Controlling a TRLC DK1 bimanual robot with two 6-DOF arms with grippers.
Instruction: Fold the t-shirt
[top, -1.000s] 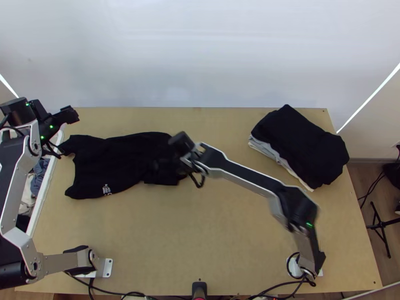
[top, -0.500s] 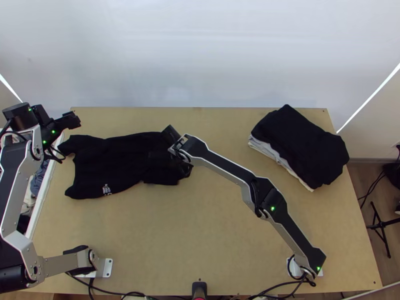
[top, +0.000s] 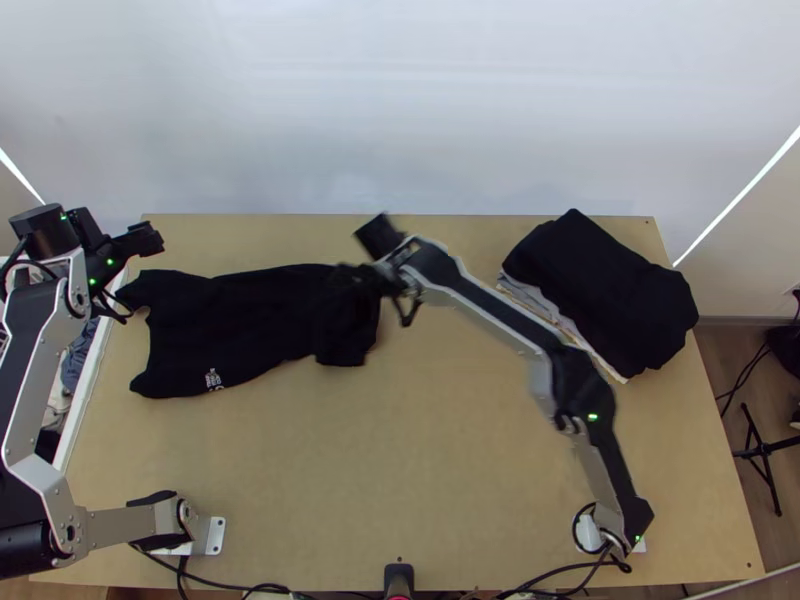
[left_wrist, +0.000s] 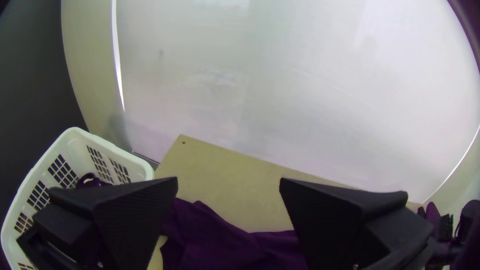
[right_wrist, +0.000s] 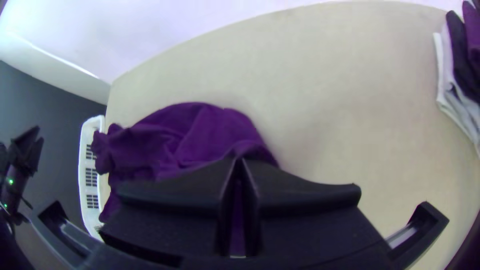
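The black t-shirt (top: 230, 325) lies at the table's left and middle, long and narrow with wrinkles; a small light print sits at its lower edge. It looks purple in the left wrist view (left_wrist: 225, 245) and right wrist view (right_wrist: 205, 132). My left gripper (top: 148, 238) hangs by the table's back left corner, above and beside the shirt; in its wrist view the left gripper (left_wrist: 228, 182) stands open with nothing between its fingers. My right gripper (top: 350, 280) is at the shirt's right end; the right gripper (right_wrist: 239, 162) is shut on cloth that rises in folds to its tips.
A stack of folded clothes (top: 600, 290), black on top and lighter below, rests at the back right. A white basket (left_wrist: 75, 137) with clothes stands against the table's left side. Bare tabletop (top: 400, 460) stretches along the front.
The right arm first shifted slightly left and back, then right and back. The shirt's right end has changed shape, its lower corner shifting right. My left gripper has barely moved.
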